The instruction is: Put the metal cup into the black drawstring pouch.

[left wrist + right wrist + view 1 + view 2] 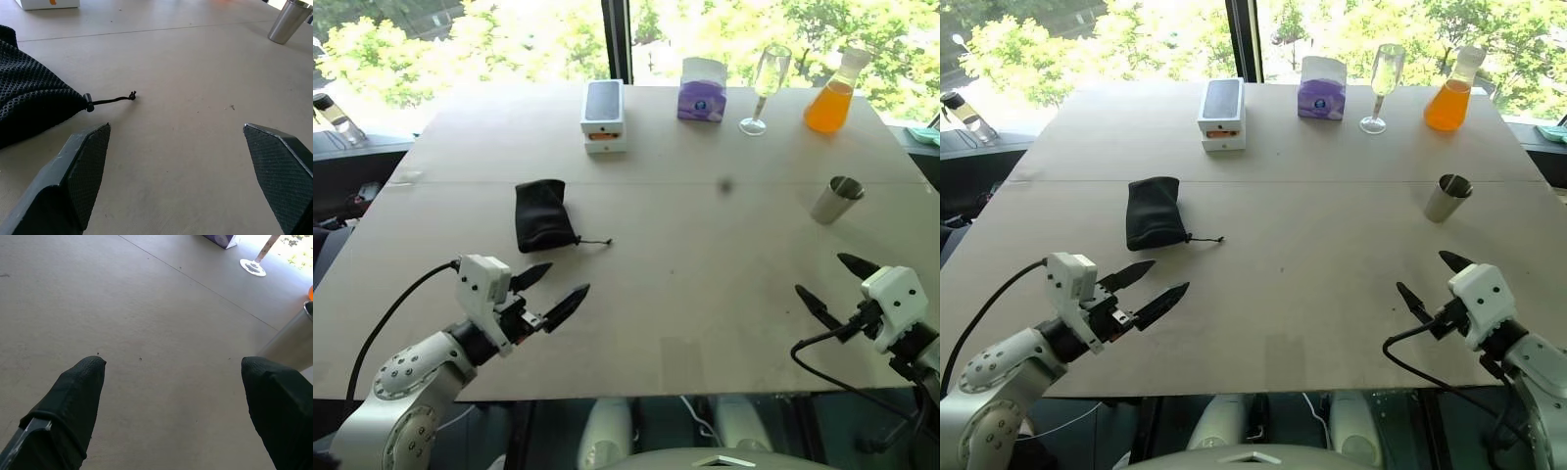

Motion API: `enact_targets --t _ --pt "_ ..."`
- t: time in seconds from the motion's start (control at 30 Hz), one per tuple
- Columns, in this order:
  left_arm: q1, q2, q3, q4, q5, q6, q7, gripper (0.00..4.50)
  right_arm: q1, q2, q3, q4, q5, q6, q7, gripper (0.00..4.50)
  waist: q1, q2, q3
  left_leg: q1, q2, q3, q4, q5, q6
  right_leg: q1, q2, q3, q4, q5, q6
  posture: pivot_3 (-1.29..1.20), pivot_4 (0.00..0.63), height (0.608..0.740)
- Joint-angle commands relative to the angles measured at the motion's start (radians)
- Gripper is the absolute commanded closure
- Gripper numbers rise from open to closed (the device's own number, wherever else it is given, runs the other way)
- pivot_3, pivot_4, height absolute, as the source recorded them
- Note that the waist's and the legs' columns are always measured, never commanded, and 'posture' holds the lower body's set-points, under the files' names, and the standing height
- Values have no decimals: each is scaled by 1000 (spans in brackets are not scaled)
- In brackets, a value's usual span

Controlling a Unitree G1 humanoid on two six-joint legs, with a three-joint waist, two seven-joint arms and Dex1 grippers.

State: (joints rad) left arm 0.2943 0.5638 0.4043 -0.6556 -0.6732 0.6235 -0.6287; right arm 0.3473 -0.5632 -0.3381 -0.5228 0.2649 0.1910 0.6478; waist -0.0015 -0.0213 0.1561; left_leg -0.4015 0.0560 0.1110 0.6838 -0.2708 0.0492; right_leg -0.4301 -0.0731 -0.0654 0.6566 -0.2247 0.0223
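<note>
Two black-fingered hands hover low over the near edge of the pale tabletop (685,294), and both stand wide, holding nothing. The left hand (551,290) sits just short of the small black drawstring pouch (543,215), which lies flat on the left half of the tabletop, its gathered mouth and thin cord (590,241) trailing out toward the middle. The right hand (829,284) is on the other side, with the small shiny steel cup (835,200) standing upright a little beyond it and apart from it. Cup and pouch are well apart, with bare tabletop between them.

Along the far edge stand a white box with a dark top (604,115), a purple tissue box (702,89), a tall clear stemmed glass (766,88) and a flask of orange liquid (833,94).

Nothing of the task looks started, so the step in hand is, I would say, taking hold of the pouch. The right hand is the one nearer the cup, and its fingers already seem wide enough to straddle the tapered wall. Coming in level and closing around the middle of the body, not near the rim, should keep the smooth metal from slipping or tipping. The pouch looks the harder part: its mouth is drawn nearly shut and the fabric is limp, so the left hand will likely have to pinch one lip and lift it open before the cup can go in.
</note>
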Motion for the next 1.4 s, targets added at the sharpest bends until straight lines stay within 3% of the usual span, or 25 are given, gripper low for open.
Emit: enact_targets --t 0.03,0.4,0.53,0.6,0.77,1.3,1.4 --pt "-23 14 10 -25 -16 -14 10 31 -5 -4 -9 -4 -6 -27 -5 0 0 0 0 0 0 0 0 0 0 0 0 0 0 0 0 0 150 737" --pt "-104 59 -15 17 12 -6 34 31 -34 -14 31 10 -10 -43 6 0 13 1 1 -1 0 1 -1 2 3 0 0 0 -1 0 0 0 150 737" --pt "-146 122 -16 116 132 -83 23 31 -28 -36 29 -17 71 -165 136 0 15 2 1 -1 0 0 -1 2 3 0 1 0 -1 0 0 0 150 737" --pt "-161 186 -38 196 241 -184 -16 31 -19 -76 56 -66 172 -134 238 0 16 2 2 -1 0 0 -1 2 3 0 1 0 -1 0 -1 0 150 737" --pt "-226 277 -116 359 424 -399 -69 31 -81 -89 136 -123 243 -168 317 0 16 4 3 0 1 1 -2 1 2 -1 0 0 -3 0 -1 0 150 737" --pt "-423 335 -233 674 685 -736 -79 31 -172 -2 273 -184 260 -198 258 0 16 3 3 -12 0 -3 -4 2 2 -3 1 -8 -13 5 0 0 150 737" --pt "-424 344 -264 687 823 -786 12 31 -163 1 280 -181 248 -209 247 0 16 3 3 -12 0 -3 -4 2 2 -3 1 -8 -13 5 0 0 150 737"
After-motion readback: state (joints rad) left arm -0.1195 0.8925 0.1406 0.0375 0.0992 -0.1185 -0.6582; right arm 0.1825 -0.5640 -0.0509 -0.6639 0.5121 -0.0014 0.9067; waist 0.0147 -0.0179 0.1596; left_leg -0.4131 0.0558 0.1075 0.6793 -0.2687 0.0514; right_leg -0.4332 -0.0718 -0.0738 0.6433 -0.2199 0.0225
